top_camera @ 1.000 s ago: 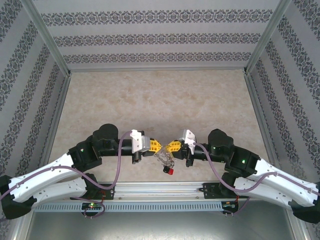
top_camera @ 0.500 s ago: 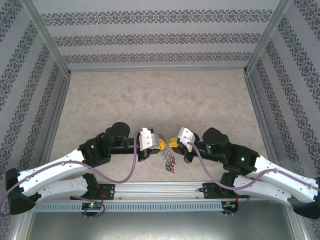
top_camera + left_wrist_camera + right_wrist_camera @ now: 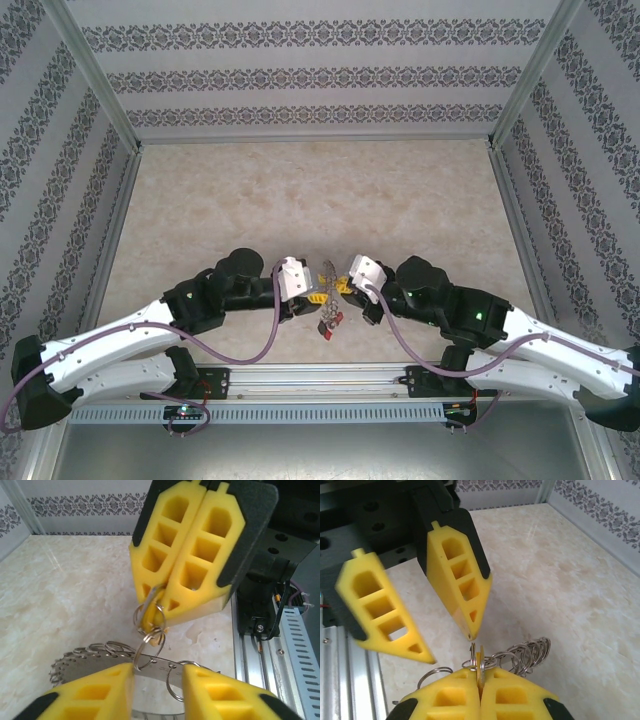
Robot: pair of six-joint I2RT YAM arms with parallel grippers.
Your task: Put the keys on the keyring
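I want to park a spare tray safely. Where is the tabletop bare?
Bare: the far half of the beige marbled tabletop, up to the patterned back wall, side wall to side wall. Crowded: near-centre edge, where the yellow left fingers and right fingers meet at the scalloped grey metal keyring and small keys.

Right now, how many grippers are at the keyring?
2. Left gripper, open, fingertips at the keyring; right gripper, facing it, shut on a small metal ring.
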